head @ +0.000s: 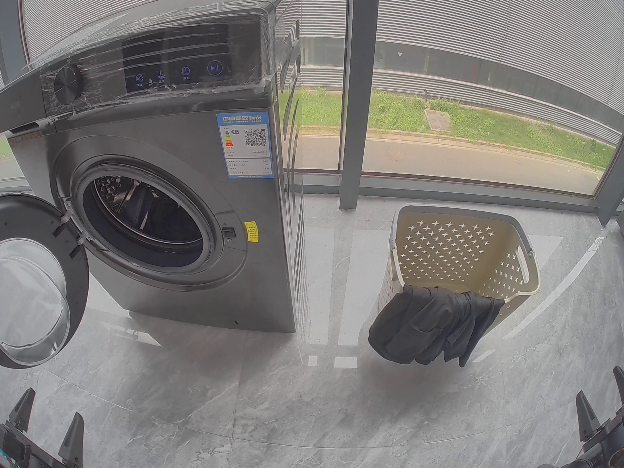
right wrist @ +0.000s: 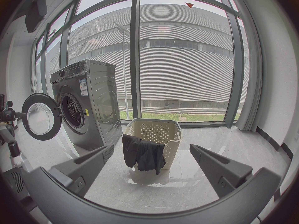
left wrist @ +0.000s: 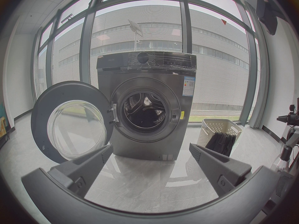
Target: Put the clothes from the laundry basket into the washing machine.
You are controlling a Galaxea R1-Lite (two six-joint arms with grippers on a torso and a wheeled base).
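So the clothes (head: 429, 323) looked like one dark garment, maybe two bunched together, I couldn't tell. They were slung over the near rim of the basket (head: 530, 255), part tucked inside and most of it hanging down the outside wall. The basket sat on the floor near the washer (head: 260, 274), off to its right, and the washer's door (head: 32, 294) was swung wide open, so the drum (head: 146, 219) was ready to take stuff. The left claw (head: 51, 417) and right claw (head: 601, 398) were both spread wide with nothing in them, low down and well apart from the basket. My guess on handling: light, soft and totally floppy, nothing fragile, and fabric shouldn't be slippery between the pads. It'd sag and trail from wherever it got pinched though. I'd take hold of the thick bunched fold right where it crossed the rim, not a dangling end, then lift high enough for the loose bits to clear the rim. The basket looked like light plastic, so a snagged sleeve could probably drag or tip it.
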